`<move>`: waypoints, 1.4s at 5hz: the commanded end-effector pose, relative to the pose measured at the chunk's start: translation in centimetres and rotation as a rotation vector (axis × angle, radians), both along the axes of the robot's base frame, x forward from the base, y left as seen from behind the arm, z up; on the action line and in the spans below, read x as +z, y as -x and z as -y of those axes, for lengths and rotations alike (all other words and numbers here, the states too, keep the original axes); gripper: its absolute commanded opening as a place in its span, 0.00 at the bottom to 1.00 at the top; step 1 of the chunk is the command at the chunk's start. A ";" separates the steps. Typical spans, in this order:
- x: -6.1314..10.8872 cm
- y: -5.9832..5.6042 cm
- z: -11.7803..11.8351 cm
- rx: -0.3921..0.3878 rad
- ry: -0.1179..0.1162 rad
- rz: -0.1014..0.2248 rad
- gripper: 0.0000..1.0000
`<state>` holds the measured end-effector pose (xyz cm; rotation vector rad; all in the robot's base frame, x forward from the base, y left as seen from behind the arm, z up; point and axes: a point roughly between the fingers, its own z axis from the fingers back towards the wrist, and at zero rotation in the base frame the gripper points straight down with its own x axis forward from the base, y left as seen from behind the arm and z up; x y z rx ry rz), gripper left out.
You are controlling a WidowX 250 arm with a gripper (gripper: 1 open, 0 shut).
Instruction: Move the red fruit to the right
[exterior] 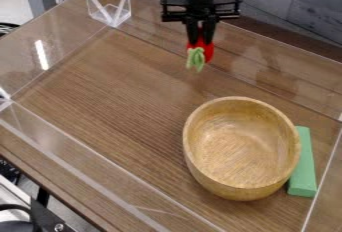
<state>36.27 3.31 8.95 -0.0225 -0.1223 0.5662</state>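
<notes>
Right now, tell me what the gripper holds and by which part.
The gripper holds the red fruit, pinched by its upper red end; the green leafy end hangs below.

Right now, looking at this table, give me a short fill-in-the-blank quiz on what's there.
1. The end effector is shut on the red ____.
2. The wooden bowl holds ____.
3. The green block lies on the bowl's ____ side in the picture.

Missing words: fruit; nothing; right
</notes>
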 end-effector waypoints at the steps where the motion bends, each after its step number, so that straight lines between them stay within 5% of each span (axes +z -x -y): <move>1: 3.0 -0.8 1.2 0.010 -0.009 0.089 0.00; 3: 2.5 -1.2 1.6 0.071 -0.011 0.101 0.00; 6: 4.1 -1.2 1.3 0.131 -0.013 0.115 0.00; 7: 6.0 0.6 2.5 0.041 -0.002 0.133 0.00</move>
